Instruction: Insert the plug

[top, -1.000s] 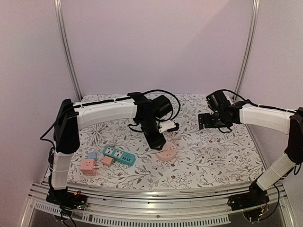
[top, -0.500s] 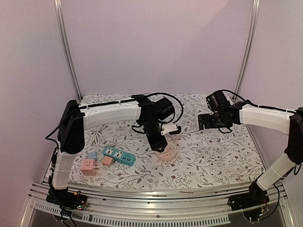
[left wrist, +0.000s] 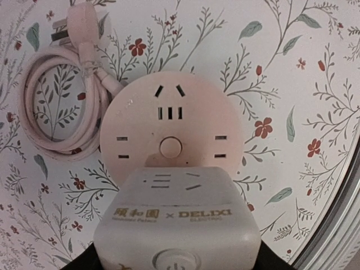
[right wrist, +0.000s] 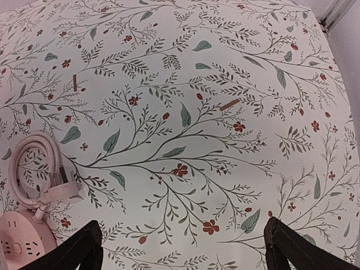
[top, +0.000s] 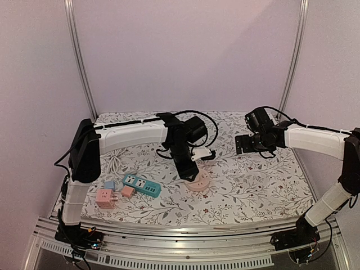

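On the left of the floral surface point(top: 253, 185), in the top view, a pink cube adapter point(top: 104, 198) lay near the front edge. A small blue cube point(top: 109, 184) and a small pink plug point(top: 127, 191) lay just beside it. To the right of them lay a teal power strip point(top: 141, 185), turned at an angle.

Near the middle, the left fingers point(top: 189, 169) pointed down and were clamped on the white DELIXI plug adapter point(left wrist: 177, 230). In the left wrist view only dark slivers of them showed at the two lower sides of the adapter. The adapter hung over the near edge of the pink round socket point(left wrist: 171, 132) and covered that edge. I cannot tell whether it touched the socket. The face of the socket, with its holes and centre button, was mostly uncovered, so the plug was not inserted. The pink cable point(left wrist: 56, 112) of the socket lay coiled on its left side, with its own plug point(left wrist: 79, 31) flat on the cloth.

On the right, the right fingers point(right wrist: 76, 250) stood wide apart above the bare cloth and held nothing. They were well apart from the socket, which showed only in the lower left corner of the right wrist view.
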You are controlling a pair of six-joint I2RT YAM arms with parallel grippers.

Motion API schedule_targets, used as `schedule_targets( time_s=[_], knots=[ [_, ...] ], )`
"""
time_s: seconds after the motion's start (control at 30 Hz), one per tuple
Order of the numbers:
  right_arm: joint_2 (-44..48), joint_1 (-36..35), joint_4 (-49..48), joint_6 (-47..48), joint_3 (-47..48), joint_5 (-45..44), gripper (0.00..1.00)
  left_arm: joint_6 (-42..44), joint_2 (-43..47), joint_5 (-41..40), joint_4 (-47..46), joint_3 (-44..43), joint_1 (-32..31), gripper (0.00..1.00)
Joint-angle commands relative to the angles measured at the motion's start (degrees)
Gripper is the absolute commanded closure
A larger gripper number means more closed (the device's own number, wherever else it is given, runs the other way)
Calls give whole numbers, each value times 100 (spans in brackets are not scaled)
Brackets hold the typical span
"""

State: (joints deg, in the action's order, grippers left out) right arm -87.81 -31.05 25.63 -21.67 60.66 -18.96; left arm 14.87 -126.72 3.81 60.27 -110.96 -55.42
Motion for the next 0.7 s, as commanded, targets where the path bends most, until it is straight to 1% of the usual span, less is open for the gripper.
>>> schedule_targets(
  time_s=[0.0,0.23,0.67],
  knots=[
    [14,34,-48,40,-42,-51,1,52,-115,6,-110,-137,72,100],
    [1,29,-60,41,-44,-31,1,16,-126,-77,-203,-154,122,100],
    [-52,31,-83,67,-32,-3,1,42,-200,48,-164,-99,145,100]
  ],
)
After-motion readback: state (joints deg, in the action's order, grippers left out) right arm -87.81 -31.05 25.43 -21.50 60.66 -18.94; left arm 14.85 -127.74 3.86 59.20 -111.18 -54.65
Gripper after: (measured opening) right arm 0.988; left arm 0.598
